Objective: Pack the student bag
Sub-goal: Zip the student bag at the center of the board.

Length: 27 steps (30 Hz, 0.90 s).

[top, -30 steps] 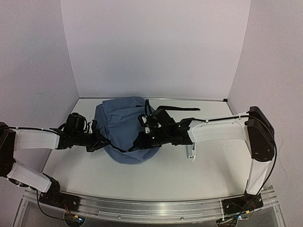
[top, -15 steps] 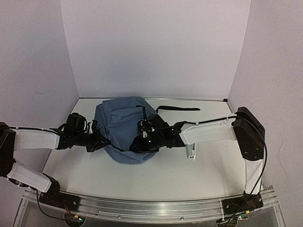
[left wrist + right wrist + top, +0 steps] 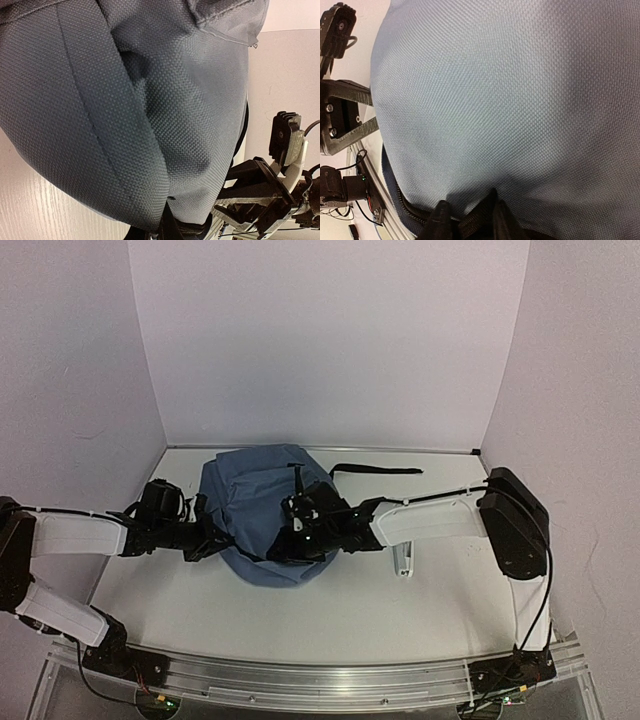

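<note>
Top external view, centre of frame: student bag (image 3: pixel 258 502) slumped on the table (image 3: pixel 400 610), black strap (image 3: pixel 375 470) trailing toward the upper right. Clenched on the bag's left edge, same spot as a second ago: left gripper (image 3: pixel 214 538). Shifted leftward across the blue fabric over that second, elbow drawn in from the right edge of frame: right gripper (image 3: pixel 286 540). Right wrist view, bottom edge: fingertips (image 3: pixel 440 222) set either side of a black zip band; biting it or merely straddling it, cannot tell. Left wrist view: largely filled with creased blue-grey cloth. Reads as reaching for the zip edge with the far side pinned. No opening visible, nothing going in; packing judged barely begun. Needed next: a firm hold on that band, then a pull apart.
</note>
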Each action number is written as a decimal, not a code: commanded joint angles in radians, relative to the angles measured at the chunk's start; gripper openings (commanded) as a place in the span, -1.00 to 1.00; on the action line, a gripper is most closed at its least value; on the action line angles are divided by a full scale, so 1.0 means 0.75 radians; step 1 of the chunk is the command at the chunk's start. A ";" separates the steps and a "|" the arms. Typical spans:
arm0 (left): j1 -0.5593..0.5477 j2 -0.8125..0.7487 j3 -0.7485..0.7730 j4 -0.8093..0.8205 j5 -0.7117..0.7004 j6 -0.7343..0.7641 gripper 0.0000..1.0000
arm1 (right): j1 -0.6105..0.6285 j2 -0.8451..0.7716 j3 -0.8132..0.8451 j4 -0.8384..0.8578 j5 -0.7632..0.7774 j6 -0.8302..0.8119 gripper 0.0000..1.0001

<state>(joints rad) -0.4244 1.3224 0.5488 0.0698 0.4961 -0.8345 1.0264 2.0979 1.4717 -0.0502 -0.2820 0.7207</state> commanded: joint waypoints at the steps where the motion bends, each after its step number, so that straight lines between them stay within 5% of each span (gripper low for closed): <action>1: 0.005 0.002 -0.001 0.078 0.000 0.004 -1.00 | 0.011 0.034 0.045 0.036 0.025 0.034 -0.64; 5: 0.005 -0.009 -0.005 0.067 -0.014 0.003 -1.00 | 0.014 0.001 0.024 0.038 0.071 0.045 -1.00; 10: 0.005 -0.057 -0.006 -0.042 -0.141 -0.023 -0.99 | 0.035 -0.145 -0.045 0.018 0.345 0.016 -1.00; 18: 0.063 -0.112 -0.021 -0.170 -0.219 -0.061 -1.00 | 0.096 -0.207 -0.020 -0.378 1.021 -0.015 -1.00; 27: 0.144 -0.139 -0.020 -0.276 -0.272 -0.047 -1.00 | 0.005 -0.284 -0.107 -0.452 1.080 0.025 -1.00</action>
<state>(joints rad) -0.3683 1.2547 0.5404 -0.0619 0.4044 -0.8712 1.0899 1.9691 1.4344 -0.3108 0.4048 0.7234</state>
